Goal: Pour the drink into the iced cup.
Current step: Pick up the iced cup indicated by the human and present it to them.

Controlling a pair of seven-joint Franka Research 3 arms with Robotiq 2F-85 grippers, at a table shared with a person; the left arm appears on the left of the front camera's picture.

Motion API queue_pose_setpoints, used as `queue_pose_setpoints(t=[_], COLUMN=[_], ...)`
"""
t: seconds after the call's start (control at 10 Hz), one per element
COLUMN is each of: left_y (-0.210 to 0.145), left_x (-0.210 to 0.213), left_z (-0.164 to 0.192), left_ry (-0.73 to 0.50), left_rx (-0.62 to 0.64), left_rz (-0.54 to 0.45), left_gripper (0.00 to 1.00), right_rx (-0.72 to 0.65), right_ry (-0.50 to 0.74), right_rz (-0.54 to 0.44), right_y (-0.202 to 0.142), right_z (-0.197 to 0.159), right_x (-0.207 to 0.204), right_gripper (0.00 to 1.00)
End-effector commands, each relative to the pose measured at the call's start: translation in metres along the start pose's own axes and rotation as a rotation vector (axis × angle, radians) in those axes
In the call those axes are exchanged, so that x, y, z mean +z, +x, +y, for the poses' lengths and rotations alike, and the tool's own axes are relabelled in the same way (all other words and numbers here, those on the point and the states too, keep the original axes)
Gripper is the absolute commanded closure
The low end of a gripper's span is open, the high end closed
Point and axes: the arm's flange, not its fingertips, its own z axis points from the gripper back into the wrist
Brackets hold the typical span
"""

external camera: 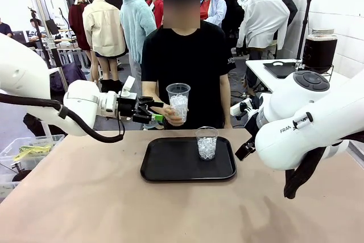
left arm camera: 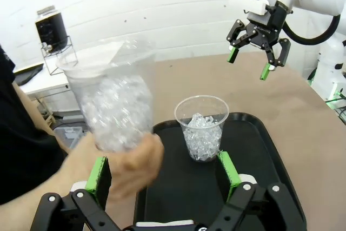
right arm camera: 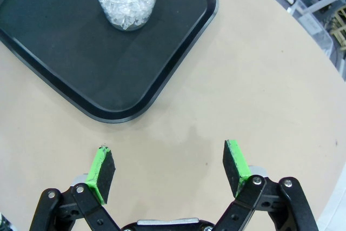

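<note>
Seeing the raised cup (left arm camera: 116, 101) and the person's hand (left arm camera: 127, 169) just ahead of the left gripper (left arm camera: 164, 171), the hand covering part of the pad (left arm camera: 100, 177) beside it. Losing the far rim of the tray cup (right arm camera: 127, 4) to the top edge, well ahead of the right gripper (right arm camera: 169, 170). Losing the tray (right arm camera: 162, 68) there and at the left edge too. From the front, finding the right gripper mostly hiding behind its own arm (external camera: 307, 123), and the foot of the jar (external camera: 318, 49) hiding behind that arm, far beyond the gripper.
</note>
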Motion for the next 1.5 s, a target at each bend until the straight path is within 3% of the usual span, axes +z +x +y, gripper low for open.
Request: queue_pose_setpoints(t=[0.0,0.9,1.4], left_y=[0.004,0.005,0.003], left_x=[0.027,0.056,0.053], left_z=[-0.019,-0.094,-0.082], left_ry=[0.036,0.017,0.005], left_rx=[0.018,0.018,0.038], left_rz=[-0.001,0.000,0.021], left_gripper=[0.00,0.00,0.00], right_rx=[0.000,0.000,0.000], right_ry=[0.001,0.001,0.001], right_rz=[0.000,0.000,0.000], right_y=[0.000,0.000,0.000], right_z=[0.000,0.000,0.000], right_x=[0.000,0.000,0.000], right_gripper=[0.00,0.00,0.00])
